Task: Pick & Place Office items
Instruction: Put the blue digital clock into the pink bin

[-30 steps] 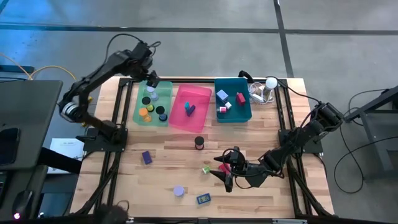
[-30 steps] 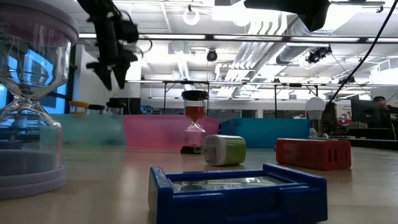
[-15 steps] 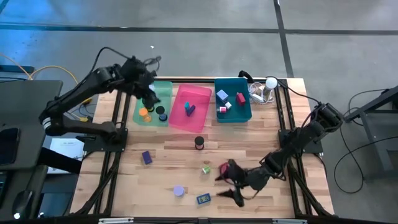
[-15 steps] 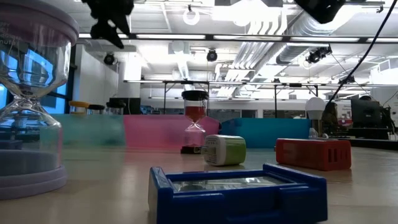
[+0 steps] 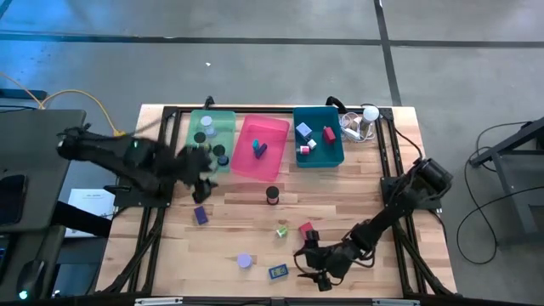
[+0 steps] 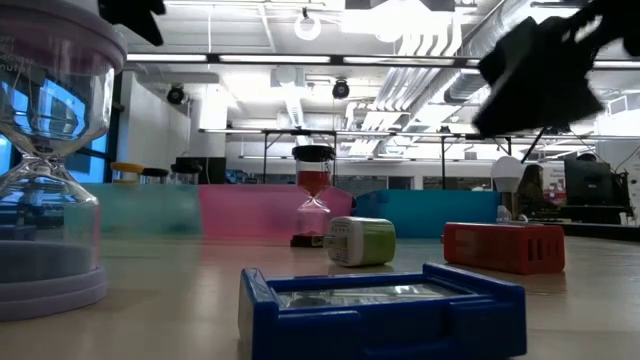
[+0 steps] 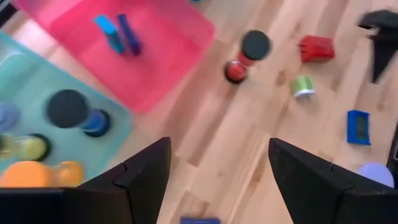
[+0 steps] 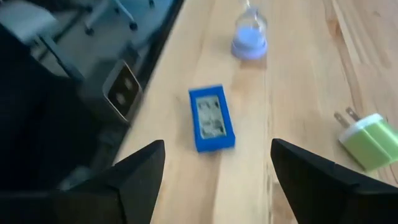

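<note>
Nearest the front edge of the tabletop [image 5: 340,204], a flat blue rectangular piece [image 5: 278,272] with a raised rim was seen lying; the right gripper [image 5: 313,270] was held just beside it, its jaws spread open and empty. A lavender-based sand timer [image 5: 245,261] of clear glass was stood near the blue piece. Farther in, a glossy green plug block [image 5: 281,230] with metal prongs and a ribbed red block [image 5: 305,229] were laid close together. A purple block [image 5: 201,215] was placed apart toward the left, and the left gripper [image 5: 201,175] was held above it, jaws open and empty. A red sand timer [image 5: 272,195] with black caps was stood at mid-table. At the far side, smooth plastic green [image 5: 191,161], pink [image 5: 245,166] and teal [image 5: 337,160] bins were lined up, sand timers and blocks being held in them. The tabletop was formed of pale wooden planks within a black frame. Beyond it, an open room with strip lights and exposed ducts was seen.
</note>
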Tool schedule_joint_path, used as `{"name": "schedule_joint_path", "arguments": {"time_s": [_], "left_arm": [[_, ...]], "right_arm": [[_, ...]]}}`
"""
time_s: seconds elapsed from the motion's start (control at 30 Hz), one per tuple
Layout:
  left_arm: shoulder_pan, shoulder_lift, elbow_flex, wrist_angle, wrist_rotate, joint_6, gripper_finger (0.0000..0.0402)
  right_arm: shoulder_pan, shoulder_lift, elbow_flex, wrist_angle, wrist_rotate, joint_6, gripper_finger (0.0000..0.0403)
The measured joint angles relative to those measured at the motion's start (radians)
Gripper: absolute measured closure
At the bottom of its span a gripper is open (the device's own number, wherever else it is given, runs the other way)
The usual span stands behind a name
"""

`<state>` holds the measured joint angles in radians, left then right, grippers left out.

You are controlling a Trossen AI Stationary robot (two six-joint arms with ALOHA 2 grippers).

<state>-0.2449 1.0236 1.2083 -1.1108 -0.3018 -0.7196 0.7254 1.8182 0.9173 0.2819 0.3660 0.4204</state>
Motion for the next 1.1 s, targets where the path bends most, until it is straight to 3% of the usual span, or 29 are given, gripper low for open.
{"name": "schedule_joint_path", "arguments": {"time_s": [0.23,0.5,0.63,0.77,1.1], "left_arm": [[-0.352,0.002,-0.115,0.202,-0.199,-0.178,0.014],[-0.597,0.072,-0.158,0.457,-0.413,-0.122,0.014],[-0.648,0.137,-0.159,0.528,-0.516,-0.052,0.014],[-0.659,0.197,-0.159,0.549,-0.571,0.022,0.014],[-0.66,0.277,-0.159,0.569,-0.591,0.038,0.014]], "right_arm": [[-0.02,0.021,0.0,0.013,-0.026,-0.101,0.0119],[-0.022,0.015,0.0,0.013,-0.043,-0.156,0.0119],[-0.028,0.015,0.0,0.028,-0.058,-0.156,0.0119],[-0.02,0.019,0.0,0.03,0.004,-0.155,0.0119],[-0.008,0.032,0.0,0.009,0.071,-0.164,0.0119]]}}
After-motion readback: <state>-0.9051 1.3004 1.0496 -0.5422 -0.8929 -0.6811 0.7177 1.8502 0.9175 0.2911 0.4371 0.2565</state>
